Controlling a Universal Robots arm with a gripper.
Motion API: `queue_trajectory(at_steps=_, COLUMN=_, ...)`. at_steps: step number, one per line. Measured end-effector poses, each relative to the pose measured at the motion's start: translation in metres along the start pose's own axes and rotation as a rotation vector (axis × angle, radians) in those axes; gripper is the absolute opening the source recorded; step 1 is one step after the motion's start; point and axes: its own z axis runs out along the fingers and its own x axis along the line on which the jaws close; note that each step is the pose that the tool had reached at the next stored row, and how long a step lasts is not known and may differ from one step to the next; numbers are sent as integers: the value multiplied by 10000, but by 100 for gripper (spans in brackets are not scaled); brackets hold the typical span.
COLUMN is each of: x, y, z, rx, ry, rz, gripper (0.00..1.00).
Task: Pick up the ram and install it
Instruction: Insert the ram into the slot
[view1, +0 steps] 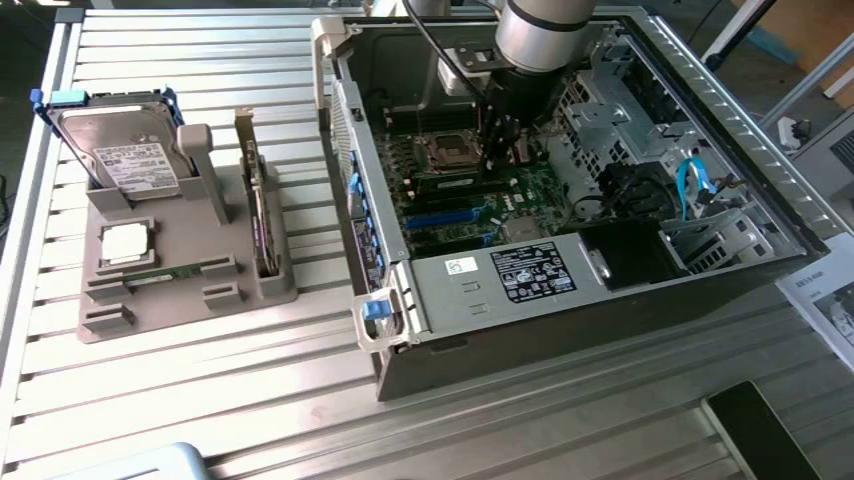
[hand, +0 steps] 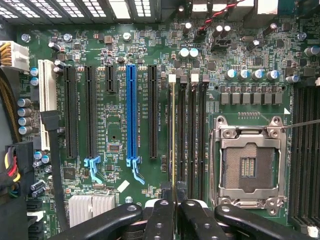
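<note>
1. A slatted metal table carries an open computer case, with its motherboard facing up.
2. The ram appears edge-on in the wrist view as a thin pale line. It is clamped between the two black fingers of the gripper, which are pressed together on it.
3. The stick runs along one of the black memory slots, the one farthest from the CPU socket. Whether it is seated cannot be told.
4. On the stick's other side, a blue expansion slot lies parallel among black ones.
5. In the exterior view, the arm enters from twelve o'clock with its silver wrist pointing almost straight down. The gripper is low inside the case, just at three o'clock of the CPU socket.
6. Well apart, at nine o'clock of the case, stands a grey fixture. It holds a hard drive at its eleven o'clock corner and a card upright along its three o'clock edge. A second green stick stands on edge near its middle.
</note>
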Motion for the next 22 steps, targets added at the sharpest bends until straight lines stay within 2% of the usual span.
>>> queue_trajectory(at_steps=22, x=-5, y=6, z=4, rx=16, ry=-3, rz=38, gripper=12)
